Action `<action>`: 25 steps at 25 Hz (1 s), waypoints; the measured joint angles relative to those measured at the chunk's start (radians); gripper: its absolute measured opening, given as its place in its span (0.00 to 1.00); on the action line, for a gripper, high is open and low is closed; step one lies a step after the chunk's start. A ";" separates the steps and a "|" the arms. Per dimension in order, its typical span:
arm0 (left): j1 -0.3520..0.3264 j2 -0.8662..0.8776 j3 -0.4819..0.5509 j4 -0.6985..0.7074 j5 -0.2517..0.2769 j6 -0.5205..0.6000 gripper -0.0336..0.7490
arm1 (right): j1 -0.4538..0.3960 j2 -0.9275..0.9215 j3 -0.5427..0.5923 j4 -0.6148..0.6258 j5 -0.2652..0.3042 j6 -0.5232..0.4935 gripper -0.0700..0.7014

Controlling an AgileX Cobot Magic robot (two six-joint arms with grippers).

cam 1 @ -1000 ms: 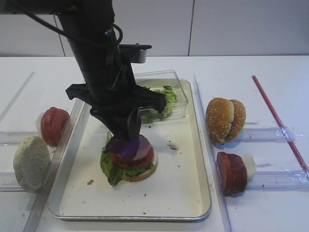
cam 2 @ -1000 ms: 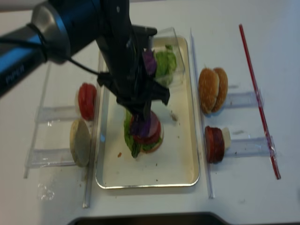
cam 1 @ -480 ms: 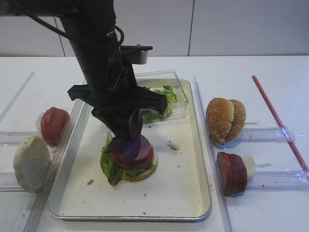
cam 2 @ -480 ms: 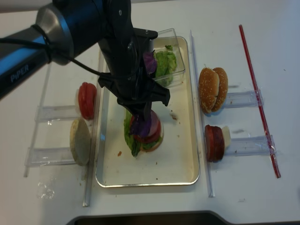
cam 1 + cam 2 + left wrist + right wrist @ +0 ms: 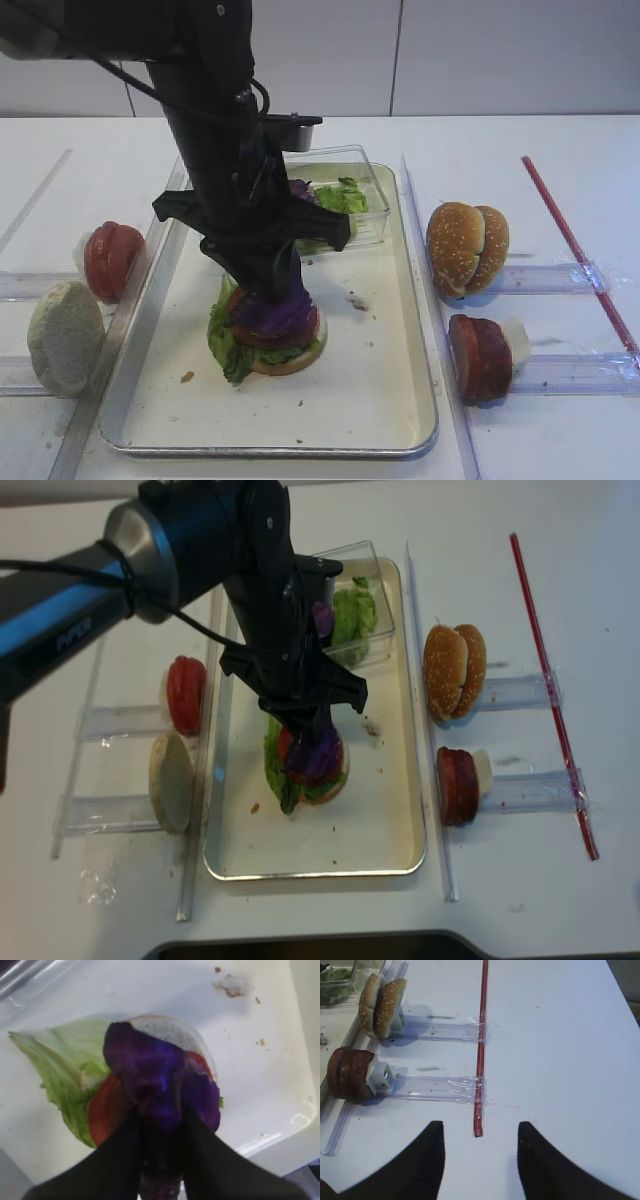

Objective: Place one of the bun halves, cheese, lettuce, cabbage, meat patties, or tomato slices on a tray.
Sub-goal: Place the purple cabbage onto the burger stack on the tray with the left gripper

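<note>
My left gripper (image 5: 160, 1115) is shut on the dark purple cabbage (image 5: 155, 1075), pressing it down on a stack on the tray (image 5: 370, 380). The stack is a bun half (image 5: 165, 1027) under green lettuce (image 5: 65, 1075) and a red tomato slice (image 5: 102, 1110). In the exterior view the black arm comes straight down on the cabbage (image 5: 285, 312). My right gripper (image 5: 480, 1132) stands open over bare table, nothing between its fingers.
A clear box of lettuce (image 5: 340, 200) sits at the tray's far end. Sesame bun halves (image 5: 467, 248) and meat patties (image 5: 482, 357) stand in holders on the right. Tomato slices (image 5: 112, 260) and a pale bun half (image 5: 65, 335) stand on the left. A red strip (image 5: 481, 1045) lies ahead of my right gripper.
The left gripper has come down with the cabbage, which now spreads over the top of the stack. The right gripper has not moved.
</note>
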 joint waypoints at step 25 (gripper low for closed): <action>0.000 0.004 -0.078 0.097 0.023 -0.012 0.65 | 0.000 0.000 0.000 0.000 0.002 -0.004 0.49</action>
